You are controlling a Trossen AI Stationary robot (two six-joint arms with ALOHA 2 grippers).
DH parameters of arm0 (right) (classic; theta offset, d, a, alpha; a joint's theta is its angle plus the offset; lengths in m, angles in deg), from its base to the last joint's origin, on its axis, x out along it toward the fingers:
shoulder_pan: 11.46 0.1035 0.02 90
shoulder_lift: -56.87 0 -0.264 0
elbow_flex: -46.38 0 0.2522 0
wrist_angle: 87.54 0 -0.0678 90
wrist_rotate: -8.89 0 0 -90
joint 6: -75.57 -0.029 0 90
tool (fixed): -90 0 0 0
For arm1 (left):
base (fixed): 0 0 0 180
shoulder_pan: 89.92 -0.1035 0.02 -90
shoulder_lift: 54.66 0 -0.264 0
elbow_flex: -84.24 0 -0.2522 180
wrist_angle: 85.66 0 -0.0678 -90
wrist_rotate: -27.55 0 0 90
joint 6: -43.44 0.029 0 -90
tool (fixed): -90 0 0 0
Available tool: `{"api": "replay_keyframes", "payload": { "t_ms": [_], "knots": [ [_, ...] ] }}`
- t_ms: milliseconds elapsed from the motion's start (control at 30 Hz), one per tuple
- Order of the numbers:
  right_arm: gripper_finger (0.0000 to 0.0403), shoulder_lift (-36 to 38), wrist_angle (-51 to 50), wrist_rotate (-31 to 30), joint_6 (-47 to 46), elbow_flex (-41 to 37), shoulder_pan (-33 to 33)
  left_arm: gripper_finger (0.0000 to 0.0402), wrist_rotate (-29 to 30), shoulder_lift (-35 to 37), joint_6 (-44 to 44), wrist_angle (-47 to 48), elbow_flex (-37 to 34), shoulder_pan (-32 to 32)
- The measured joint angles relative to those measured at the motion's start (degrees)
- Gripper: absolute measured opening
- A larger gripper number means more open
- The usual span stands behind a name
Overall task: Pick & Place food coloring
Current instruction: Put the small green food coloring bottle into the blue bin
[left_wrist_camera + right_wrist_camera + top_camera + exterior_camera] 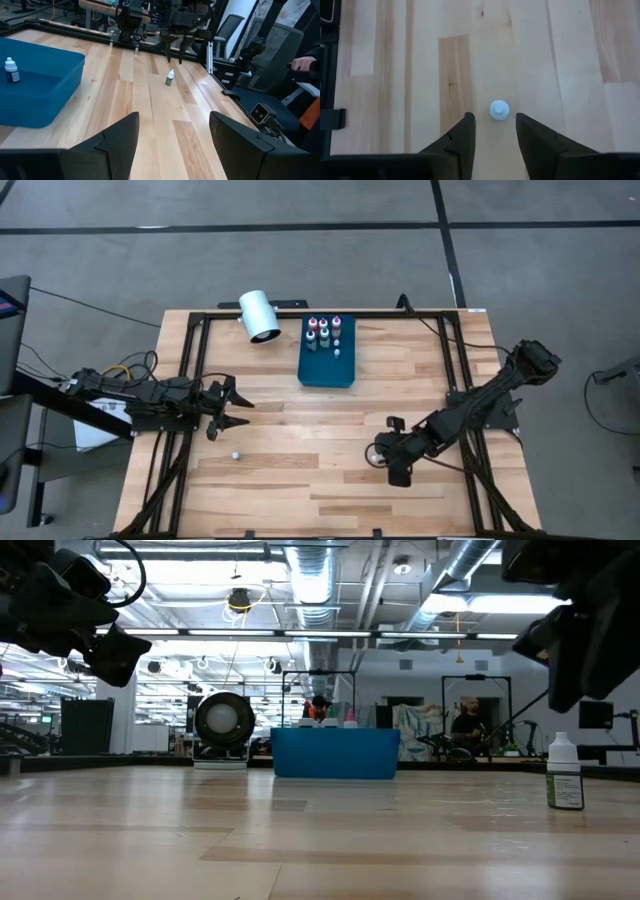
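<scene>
Your right hand (492, 137) sits directly above one food coloring bottle (499, 110) on the tabletop (300, 450), fingers apart, the bottle just ahead of the gap and untouched. That bottle stands upright, long axis vertical, white tip up: the right wrist view shows only its round cap from above, while the low view shows its side, with a white cap and a greenish labelled body (565, 772). The left wrist view shows it upright under the right hand. The high view adds another small bottle (235, 454) standing alone near your left hand (232, 408), whose fingers are spread wide and empty. The other bottles (323, 332) stand upright in the blue tray (327, 370), beside a white cylinder (259, 315) lying on its side.
</scene>
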Motion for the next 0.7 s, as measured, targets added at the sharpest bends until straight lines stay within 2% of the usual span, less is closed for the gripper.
{"api": "replay_keyframes", "payload": {
  "t_ms": [400,700],
  "knots": [
    [0.0207,0.00,-0.15,0.04,0.00,0.00,-1.08,0.0234,0.00,0.00,0.10,-0.02,0.00,0.00],
    [0.0215,-0.04,1.95,-0.01,0.00,0.03,-1.05,0.0234,0.00,0.00,0.10,-0.02,0.00,0.00]
  ]
}}
